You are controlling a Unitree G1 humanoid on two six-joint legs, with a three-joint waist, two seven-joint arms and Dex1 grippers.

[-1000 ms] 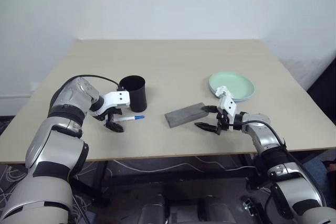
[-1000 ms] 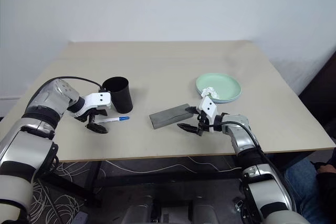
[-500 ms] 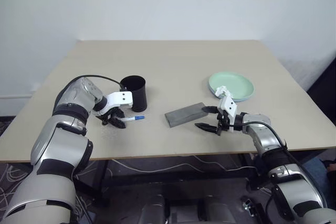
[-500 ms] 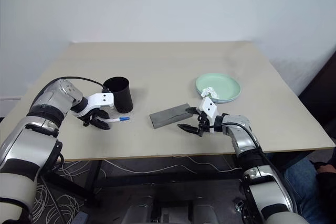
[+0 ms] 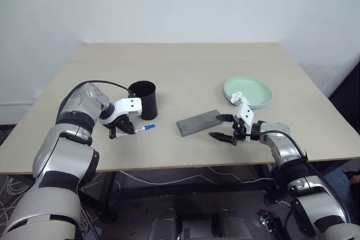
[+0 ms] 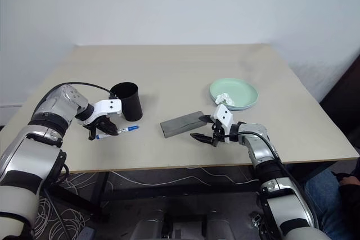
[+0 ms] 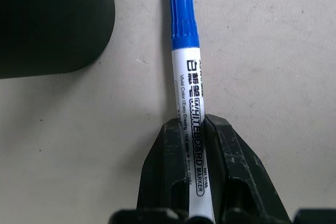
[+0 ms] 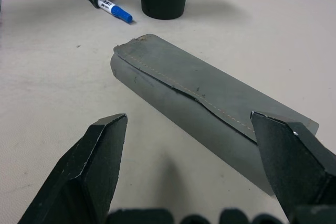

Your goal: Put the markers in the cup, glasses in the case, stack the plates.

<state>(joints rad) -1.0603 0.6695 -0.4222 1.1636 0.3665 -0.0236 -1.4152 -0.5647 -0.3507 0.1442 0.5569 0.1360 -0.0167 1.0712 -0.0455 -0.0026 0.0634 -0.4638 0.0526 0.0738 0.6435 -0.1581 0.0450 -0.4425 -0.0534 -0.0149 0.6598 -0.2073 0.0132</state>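
The blue-capped whiteboard marker [image 7: 188,103] lies on the bench [image 5: 185,71] just in front of the black cup [image 5: 143,100], its long axis running roughly across the bench, slightly slanted, with the blue cap pointing toward the robot's right and the white barrel end toward its left. The left gripper [image 5: 122,130] points steeply down over that barrel end, and its fingers [image 7: 163,171] are closed on the white barrel from both sides (the printed label runs up between them). The cap end sticks out free of the grip, beside the cup's base.

The grey case [image 5: 199,122] lies closed near the middle of the bench, its long axis slanted, one end toward the marker and the other toward the right gripper [image 5: 224,127]. That gripper sits nearly level just beside the case's nearer end, its fingers [image 8: 100,161] spread wide with nothing between them. The mint green plate [image 5: 248,92] sits farther back on the right, stacked on a light blue one whose edge peeks out below, with a small pale thing (too small to tell) on its near rim.

A second ago the left fingers stood wide over the marker; half a second ago they were narrowing; now they clamp it. The marker's slant has changed a little, and its cap end now looks a touch raised. The right gripper, case and plates look unchanged.
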